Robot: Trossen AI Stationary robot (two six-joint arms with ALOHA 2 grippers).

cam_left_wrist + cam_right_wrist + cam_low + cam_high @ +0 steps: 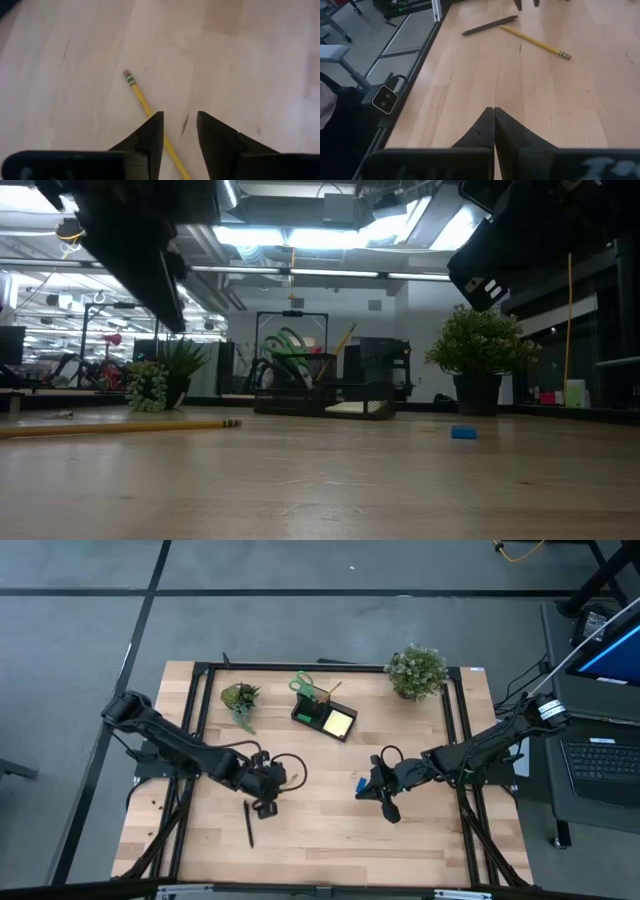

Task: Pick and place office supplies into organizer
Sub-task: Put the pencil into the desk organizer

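Overhead, table-level and close wrist views all share the pencil (pixel 145 104).

Bare surface (pixel 330 830) is lying open across the lower centre of the frame. Two potted plants (pixel 240 700) (pixel 416 671) are flanking the organizer (pixel 325 718) at upper centre, narrowing approach there. A pen (pixel 249 823) is lying lower left, a blue piece (pixel 360 783) mid-frame.

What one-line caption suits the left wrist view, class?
Open left gripper poised above a yellow pencil lying on the wooden table.
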